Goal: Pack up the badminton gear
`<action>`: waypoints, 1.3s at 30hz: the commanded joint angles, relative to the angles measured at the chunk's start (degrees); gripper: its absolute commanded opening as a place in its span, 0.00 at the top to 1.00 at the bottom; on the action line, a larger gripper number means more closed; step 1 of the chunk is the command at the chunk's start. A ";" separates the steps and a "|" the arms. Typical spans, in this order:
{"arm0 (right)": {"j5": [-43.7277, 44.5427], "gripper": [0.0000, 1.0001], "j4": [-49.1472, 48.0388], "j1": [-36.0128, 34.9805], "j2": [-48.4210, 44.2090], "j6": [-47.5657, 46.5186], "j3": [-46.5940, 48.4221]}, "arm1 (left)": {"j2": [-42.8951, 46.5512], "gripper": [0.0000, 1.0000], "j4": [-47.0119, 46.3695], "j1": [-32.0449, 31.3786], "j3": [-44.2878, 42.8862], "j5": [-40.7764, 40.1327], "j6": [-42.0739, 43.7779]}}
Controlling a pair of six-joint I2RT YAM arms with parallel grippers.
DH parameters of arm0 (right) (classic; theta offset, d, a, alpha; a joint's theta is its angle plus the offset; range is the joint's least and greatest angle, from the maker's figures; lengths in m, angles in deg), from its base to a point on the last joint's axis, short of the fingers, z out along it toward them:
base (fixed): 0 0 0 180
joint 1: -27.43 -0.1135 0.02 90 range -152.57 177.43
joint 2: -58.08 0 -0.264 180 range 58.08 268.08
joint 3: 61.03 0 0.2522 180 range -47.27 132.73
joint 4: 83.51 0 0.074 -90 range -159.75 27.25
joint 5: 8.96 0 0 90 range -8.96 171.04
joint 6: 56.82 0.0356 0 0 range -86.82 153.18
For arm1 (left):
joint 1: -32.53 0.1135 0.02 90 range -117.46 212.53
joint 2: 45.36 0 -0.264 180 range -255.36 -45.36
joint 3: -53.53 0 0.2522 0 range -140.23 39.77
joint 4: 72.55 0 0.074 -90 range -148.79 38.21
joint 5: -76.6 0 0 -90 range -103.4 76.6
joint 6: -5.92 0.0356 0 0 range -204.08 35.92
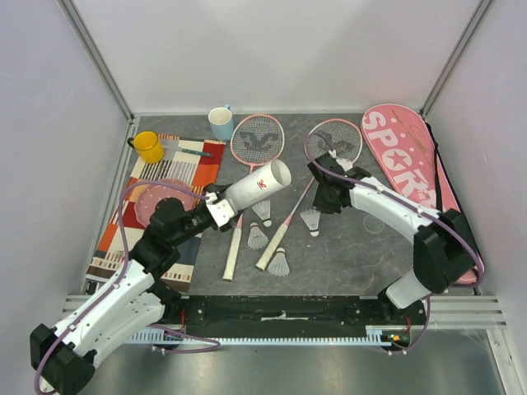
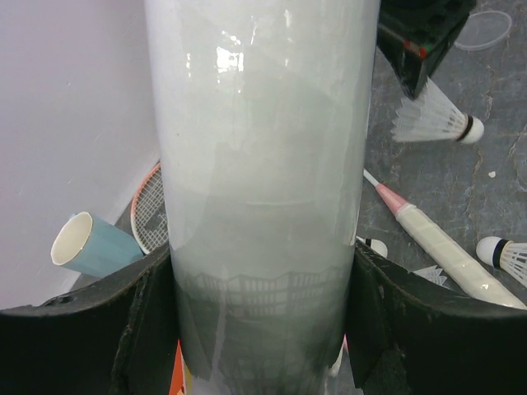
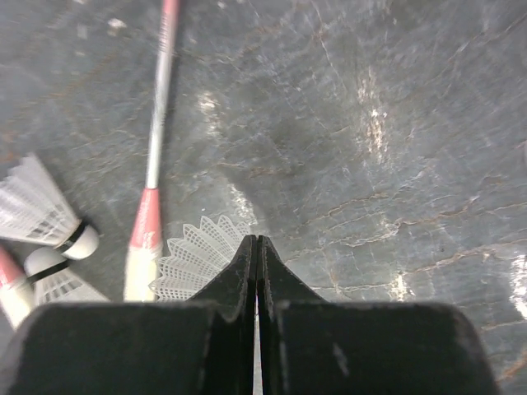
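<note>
My left gripper (image 1: pixel 221 210) is clamped around the lower end of the long white tube (image 1: pixel 259 185), with a finger (image 2: pixel 99 329) on each side. The tube is tilted, its open mouth up and to the right. My right gripper (image 3: pixel 257 240) has its jaws pressed together at the skirt rim of a white shuttlecock (image 3: pixel 198 255), which sits right of the tube's mouth (image 1: pixel 310 220). Three more shuttlecocks (image 1: pixel 258 238) lie among the handles of two pink-framed rackets (image 1: pixel 257 140) (image 1: pixel 336 140). The pink SPORT bag (image 1: pixel 412 164) lies at the right.
A blue mug (image 1: pixel 221 123) and a yellow mug (image 1: pixel 148 146) stand at the back left. The striped mat (image 1: pixel 177 177) with a pink plate (image 1: pixel 152 202) lies on the left. A clear round lid (image 2: pixel 484 29) rests on the table near my right arm.
</note>
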 commanded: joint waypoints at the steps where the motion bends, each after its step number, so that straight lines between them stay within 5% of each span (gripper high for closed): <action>1: 4.88 1.00 0.08 -0.08 -8.50 -7.52 4.63 | -0.24 0.60 -3.95 -0.14 -1.47 1.56 -1.40; 6: 5.78 1.00 -4.75 1.24 -22.29 -20.69 7.70 | -1.21 0.60 -5.00 -0.14 -1.03 3.05 -2.63; 11: -3.45 1.00 -9.50 4.93 -32.67 -20.99 14.01 | -2.88 0.60 -6.23 -0.14 -1.65 6.83 -6.32; 21: -26.29 1.00 -24.33 4.76 -29.52 -7.90 16.60 | -3.06 0.60 -7.73 -0.14 -1.64 7.54 -7.91; 28: -30.09 1.00 -33.32 3.36 -29.53 -1.48 9.73 | -2.88 0.60 -8.61 -0.14 -1.47 8.24 -8.44; 39: -26.57 1.00 -27.52 2.91 -31.89 -5.25 13.87 | -2.18 0.60 -8.78 -0.14 -1.29 7.54 -8.26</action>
